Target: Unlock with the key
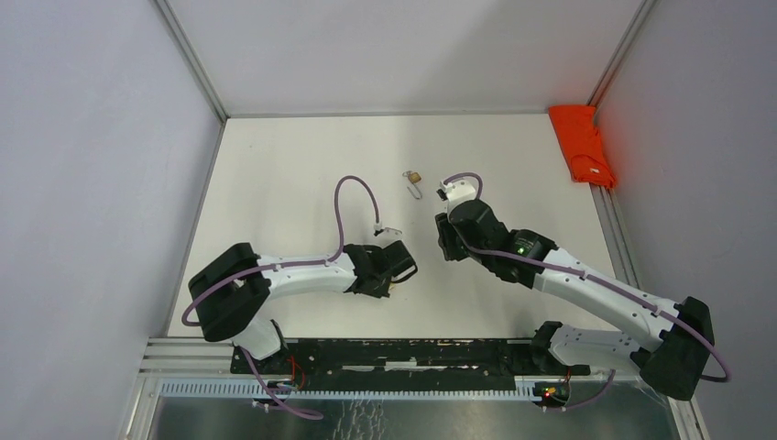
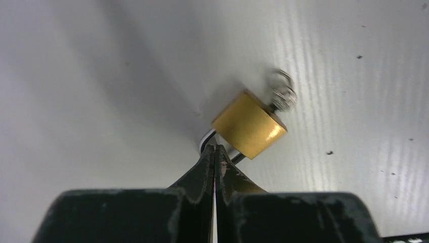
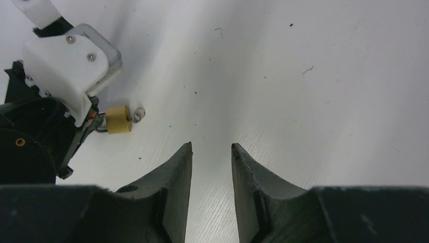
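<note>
A small brass padlock [image 2: 249, 124] hangs from my left gripper [image 2: 215, 148], whose fingers are shut on its silver shackle [image 2: 207, 137]. A blurred silver piece, seemingly the key [image 2: 282, 92], sticks out of the padlock's far end. The right wrist view shows the same padlock [image 3: 118, 120] with the silver piece [image 3: 137, 115], held just above the table. My right gripper [image 3: 211, 145] is open and empty, to the right of the padlock and apart from it. In the top view the left gripper [image 1: 396, 278] and the right gripper [image 1: 447, 247] face each other near the table's middle.
A small brass-and-silver item with a wire loop [image 1: 414, 179] lies on the white table [image 1: 302, 174] behind the grippers. A red cloth [image 1: 583, 143] lies at the back right corner. Grey walls close in the table on three sides.
</note>
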Action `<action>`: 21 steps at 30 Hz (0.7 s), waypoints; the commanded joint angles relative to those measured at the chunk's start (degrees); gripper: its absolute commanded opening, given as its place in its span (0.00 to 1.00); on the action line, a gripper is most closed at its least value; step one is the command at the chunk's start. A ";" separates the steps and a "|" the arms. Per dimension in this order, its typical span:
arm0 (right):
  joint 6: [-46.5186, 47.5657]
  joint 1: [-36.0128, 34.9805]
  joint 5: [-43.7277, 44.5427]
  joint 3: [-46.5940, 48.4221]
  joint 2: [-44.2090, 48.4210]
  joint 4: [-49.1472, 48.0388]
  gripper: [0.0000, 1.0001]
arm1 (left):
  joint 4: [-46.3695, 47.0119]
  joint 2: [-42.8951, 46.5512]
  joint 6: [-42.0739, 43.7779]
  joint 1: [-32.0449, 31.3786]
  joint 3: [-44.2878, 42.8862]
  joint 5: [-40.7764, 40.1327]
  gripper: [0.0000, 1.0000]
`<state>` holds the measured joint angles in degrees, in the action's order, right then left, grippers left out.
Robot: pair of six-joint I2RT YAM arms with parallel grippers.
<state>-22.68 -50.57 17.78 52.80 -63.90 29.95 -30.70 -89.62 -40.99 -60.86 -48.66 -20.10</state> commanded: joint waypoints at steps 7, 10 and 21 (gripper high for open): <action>-0.28 0.12 -2.21 -1.29 0.14 -3.58 0.40 | -4.07 1.95 5.59 3.39 -3.40 -6.32 0.04; 0.02 0.12 -2.30 -1.55 0.08 -3.83 0.40 | -2.80 2.00 5.84 3.81 -2.98 -4.22 0.04; 1.01 0.12 -4.32 -2.61 -0.44 -5.78 0.40 | 0.07 10.28 8.71 3.83 -3.19 0.81 0.24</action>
<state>-22.44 -50.57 14.57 50.04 -64.07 26.72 -34.54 -83.74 -36.03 -57.08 -51.22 -21.74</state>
